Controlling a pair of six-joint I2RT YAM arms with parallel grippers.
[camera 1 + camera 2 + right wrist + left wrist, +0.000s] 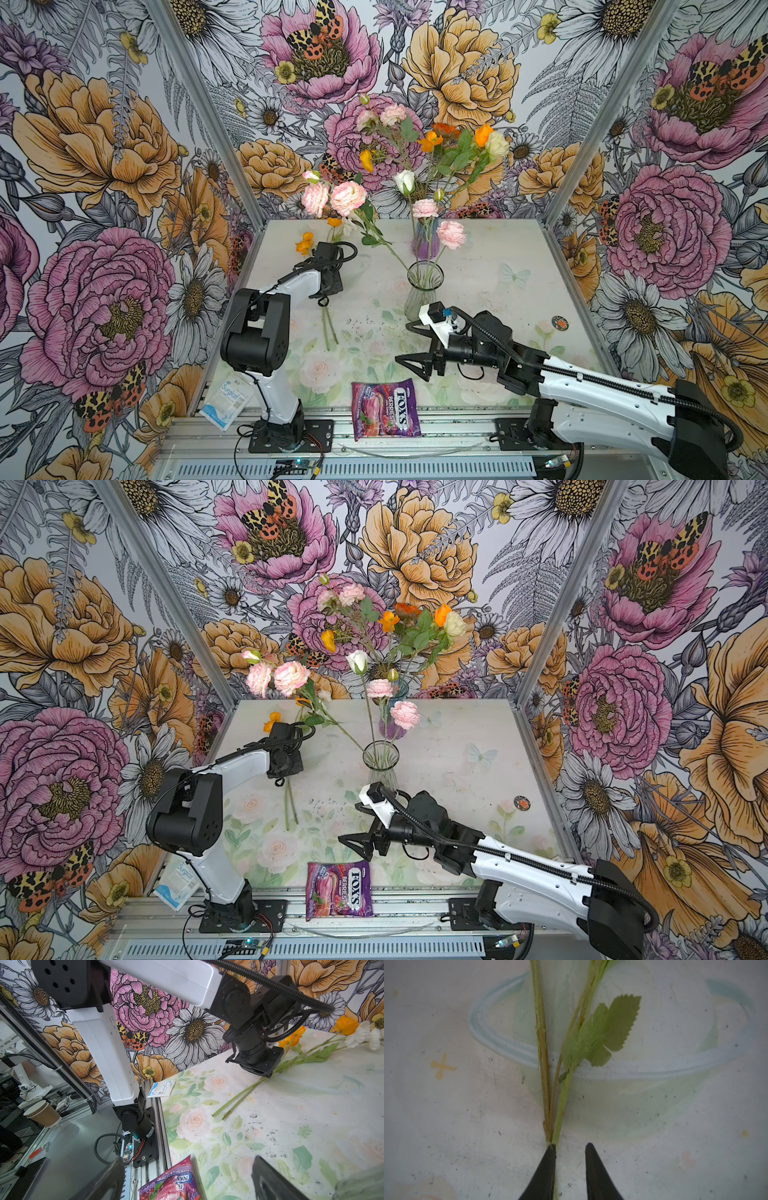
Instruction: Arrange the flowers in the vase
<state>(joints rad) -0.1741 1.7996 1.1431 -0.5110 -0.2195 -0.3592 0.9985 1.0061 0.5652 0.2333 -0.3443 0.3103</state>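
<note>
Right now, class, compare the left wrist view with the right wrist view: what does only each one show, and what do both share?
Only the left wrist view: the left pincer with its tips apart, one against a green stem, and a leaf's serrated edge close up. Only the right wrist view: orange poppies, white blooms, the Surgical packet, the Fox's candy bag and paper cups off the table. Both: the loose flower stems lying on the tabletop.
</note>
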